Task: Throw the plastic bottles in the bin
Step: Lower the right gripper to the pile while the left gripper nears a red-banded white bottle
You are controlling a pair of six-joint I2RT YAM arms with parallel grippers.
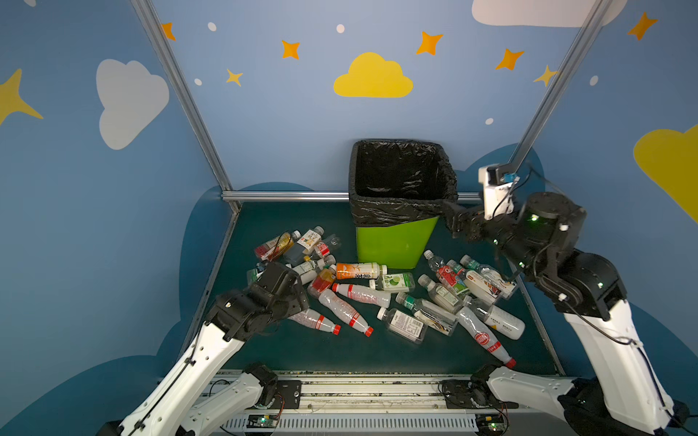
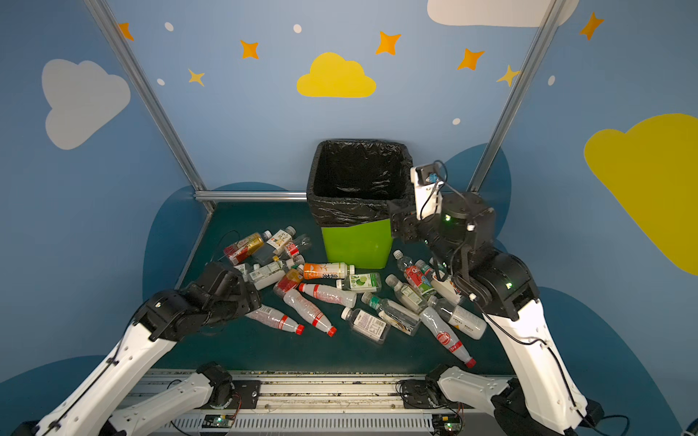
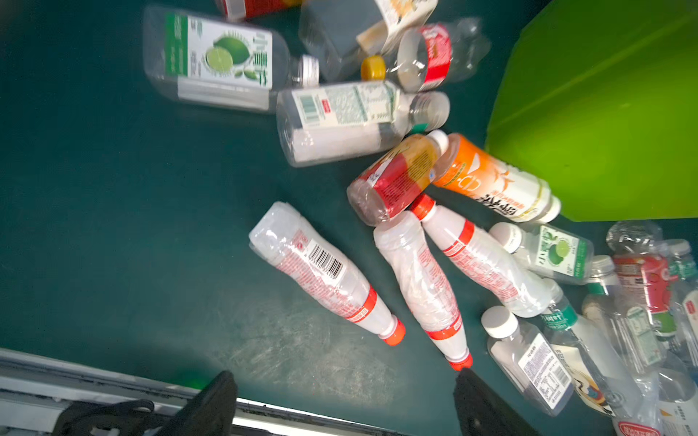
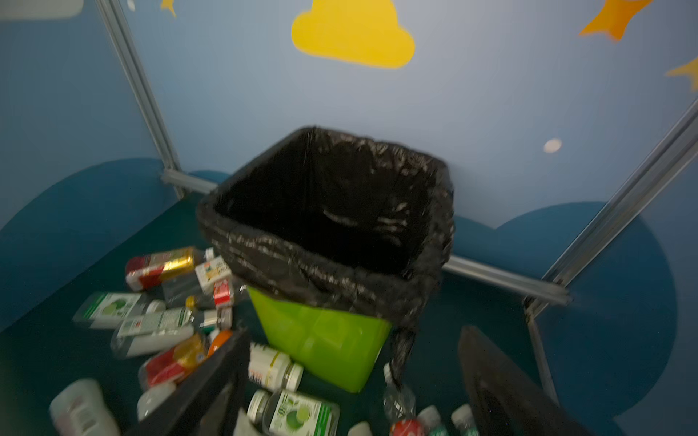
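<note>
Beside the lime-green bin [image 1: 393, 241], the right gripper [image 4: 355, 334] hung spread and apparently empty; the left gripper [image 3: 343, 377], also spread, hovered over plastic bottles [image 1: 362, 294].

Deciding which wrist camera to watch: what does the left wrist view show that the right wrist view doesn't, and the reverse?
Left wrist only: the barcode on a white, red-capped plastic bottle, the silver edge rail, and the open left gripper. Right wrist only: the open mouth of the lime-green plastic bin, lined with a crinkled black bag, and a yellow painted cloud on the blue wall. Both: that bin's green wall and a clear lime-labelled bottle.
</note>
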